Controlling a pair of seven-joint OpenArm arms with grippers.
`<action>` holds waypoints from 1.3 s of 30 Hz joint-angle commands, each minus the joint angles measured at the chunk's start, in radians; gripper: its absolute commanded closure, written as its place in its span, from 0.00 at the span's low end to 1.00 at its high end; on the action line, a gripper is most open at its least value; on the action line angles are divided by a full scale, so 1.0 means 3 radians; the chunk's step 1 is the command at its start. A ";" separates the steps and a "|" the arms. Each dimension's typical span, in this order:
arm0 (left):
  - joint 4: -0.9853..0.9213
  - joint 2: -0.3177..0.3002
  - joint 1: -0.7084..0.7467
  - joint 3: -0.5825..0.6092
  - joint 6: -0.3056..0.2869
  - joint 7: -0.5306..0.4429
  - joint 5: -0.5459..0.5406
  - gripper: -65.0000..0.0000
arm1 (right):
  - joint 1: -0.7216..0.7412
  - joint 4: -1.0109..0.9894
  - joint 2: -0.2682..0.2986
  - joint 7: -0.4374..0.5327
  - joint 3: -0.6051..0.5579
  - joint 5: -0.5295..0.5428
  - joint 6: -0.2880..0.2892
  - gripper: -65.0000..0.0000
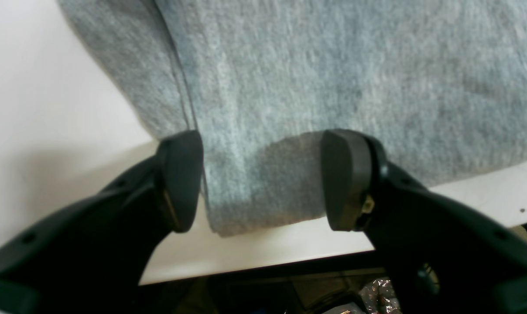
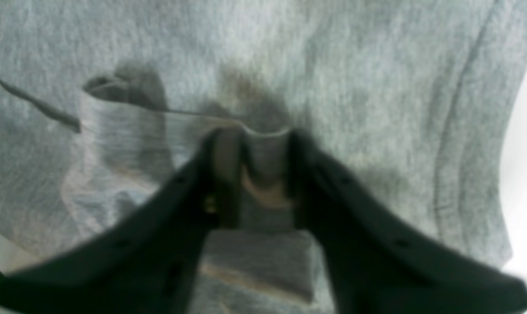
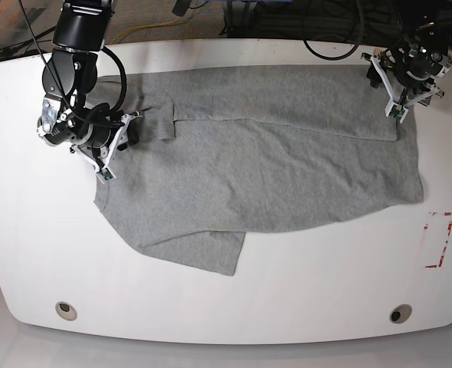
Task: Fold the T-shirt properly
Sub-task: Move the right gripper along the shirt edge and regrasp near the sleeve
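Observation:
The grey T-shirt [image 3: 272,169] lies spread across the white table [image 3: 211,307], with one lower part folded over at the front. My left gripper [image 3: 394,107] is at the shirt's far right corner. In the left wrist view it [image 1: 263,183] is open, and a corner of the T-shirt [image 1: 333,65] lies flat between its fingers near the table edge. My right gripper [image 3: 134,126] is at the shirt's left edge. In the blurred right wrist view it [image 2: 263,174] is closing on a raised fold of the T-shirt [image 2: 355,65]. No lettering or tag shows.
A red rectangle mark [image 3: 438,239] is on the table at the right. Two round holes [image 3: 67,310] [image 3: 399,313] sit near the front edge. Cables [image 3: 333,46] run behind the table's back edge.

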 commanded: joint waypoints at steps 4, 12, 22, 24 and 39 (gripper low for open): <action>0.0048 -0.0036 -0.0007 -0.0011 0.0008 -0.0030 -0.0018 0.41 | 0.0065 0.0062 0.0042 0.0048 0.0016 0.0025 0.0005 0.86; 0.0048 -0.0041 -0.0007 -0.0011 0.0008 -0.0030 -0.0018 0.41 | 0.0050 0.0251 0.0047 0.0028 0.0022 0.0019 0.0005 1.00; 0.0043 -0.0103 -0.0007 -0.0006 0.0008 -0.0030 -0.0013 0.41 | 0.0223 0.0395 0.0073 0.0028 0.0022 0.0019 0.0005 1.00; 0.0038 -0.0113 -0.0007 -0.0006 0.0008 -0.0030 -0.0013 0.41 | 0.0269 0.0390 0.0073 0.0038 0.0022 0.0019 0.0005 1.00; -0.0059 -0.0113 -0.0007 -0.0026 0.0008 -0.0030 -0.0018 0.41 | 0.0679 -0.0470 0.0073 0.0406 0.0016 0.0004 0.0005 1.00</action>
